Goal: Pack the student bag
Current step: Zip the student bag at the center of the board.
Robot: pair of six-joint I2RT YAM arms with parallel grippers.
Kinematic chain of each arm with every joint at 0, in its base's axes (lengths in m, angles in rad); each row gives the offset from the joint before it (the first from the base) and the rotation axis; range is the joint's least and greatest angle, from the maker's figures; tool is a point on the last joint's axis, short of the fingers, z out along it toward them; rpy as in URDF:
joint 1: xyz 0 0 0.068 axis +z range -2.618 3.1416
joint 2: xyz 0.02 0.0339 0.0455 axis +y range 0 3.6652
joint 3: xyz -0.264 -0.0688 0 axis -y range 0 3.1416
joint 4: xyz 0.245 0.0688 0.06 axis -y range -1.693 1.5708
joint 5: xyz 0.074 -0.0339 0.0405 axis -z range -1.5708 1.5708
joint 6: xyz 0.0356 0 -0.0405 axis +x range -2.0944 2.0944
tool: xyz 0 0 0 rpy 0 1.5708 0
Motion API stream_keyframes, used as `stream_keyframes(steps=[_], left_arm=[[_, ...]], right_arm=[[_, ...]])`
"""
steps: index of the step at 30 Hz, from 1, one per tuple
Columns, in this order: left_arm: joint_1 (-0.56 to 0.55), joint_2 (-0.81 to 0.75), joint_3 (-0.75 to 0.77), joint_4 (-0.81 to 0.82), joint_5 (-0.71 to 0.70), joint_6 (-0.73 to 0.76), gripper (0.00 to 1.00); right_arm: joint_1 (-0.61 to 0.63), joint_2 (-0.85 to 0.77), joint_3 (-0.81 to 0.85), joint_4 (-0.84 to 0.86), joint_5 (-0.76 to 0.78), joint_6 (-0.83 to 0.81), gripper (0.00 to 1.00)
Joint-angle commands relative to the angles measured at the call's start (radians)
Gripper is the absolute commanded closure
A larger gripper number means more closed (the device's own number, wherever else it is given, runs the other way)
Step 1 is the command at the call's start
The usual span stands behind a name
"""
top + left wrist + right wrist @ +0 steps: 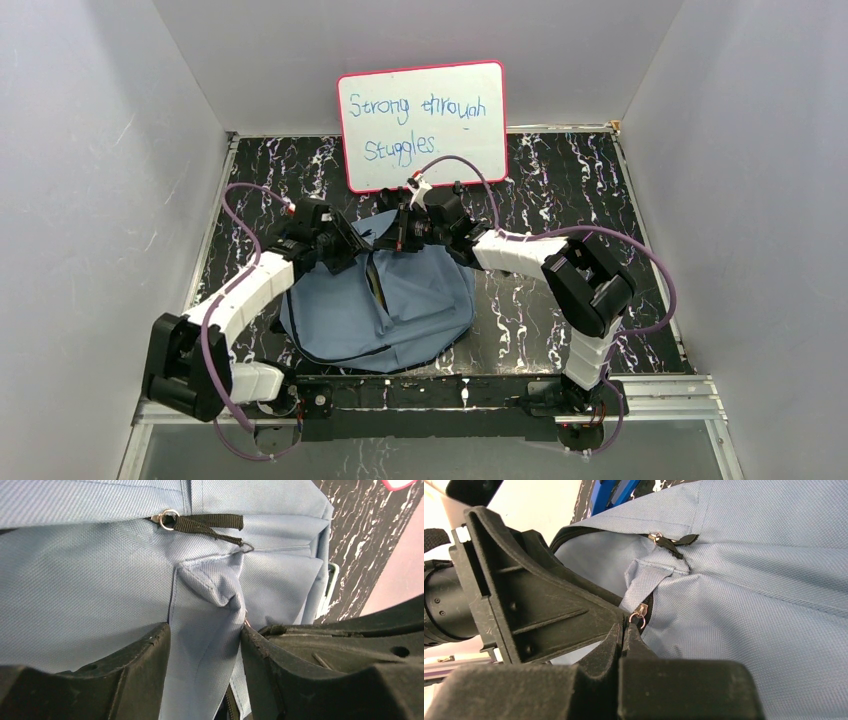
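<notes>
**On the Dark Marbled Table, a Zip Ready to Be Drawn**

At the middle of the table (560,180), between the two arms, the student bag (400,310) lies flat, its top end towards the pink-framed whiteboard (422,125) propped against the back wall. Both grippers work at that far end of the bag.

The left gripper (205,631) stands part-way apart, with a raised fold of the grey-blue fabric lying loose in the gap between the fingers, so it is not yet pinching the bag to steady it. The right gripper (626,630) is fully closed, its tips nipped on the black tab of a zipper pull (639,614) just below the metal ring. A second pull with a black strap (200,522) sits on another zip line nearby, untouched.

The step in hand looks like working a zip (opening a compartment, most likely, though closing cannot be ruled out). Nothing to be packed can be made out. The next move calls for the right arm to draw the pull along the zip line while the left closes on the floppy cloth to keep it taut; slack fabric would likely bunch and jam the slider, or the small tab could slip free.

Blue handwriting on the whiteboard reads "Strong through Stuggles". No brand or label shows on the bag.
</notes>
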Motion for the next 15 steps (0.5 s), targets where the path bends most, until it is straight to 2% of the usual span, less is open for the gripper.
stream_keyframes(steps=[1,7,15], left_arm=[[0.009,-0.13,-0.058,0.024,0.021,-0.015,0.5],[0.014,-0.258,-0.123,0.008,-0.031,-0.044,0.51],[0.026,-0.09,0.002,0.021,-0.028,-0.002,0.42]], right_arm=[[0.009,-0.06,0.009,0.033,-0.009,-0.024,1.0],[0.008,-0.055,0.007,0.035,-0.02,-0.023,1.0],[0.01,-0.062,0.007,0.031,-0.053,-0.053,1.0]])
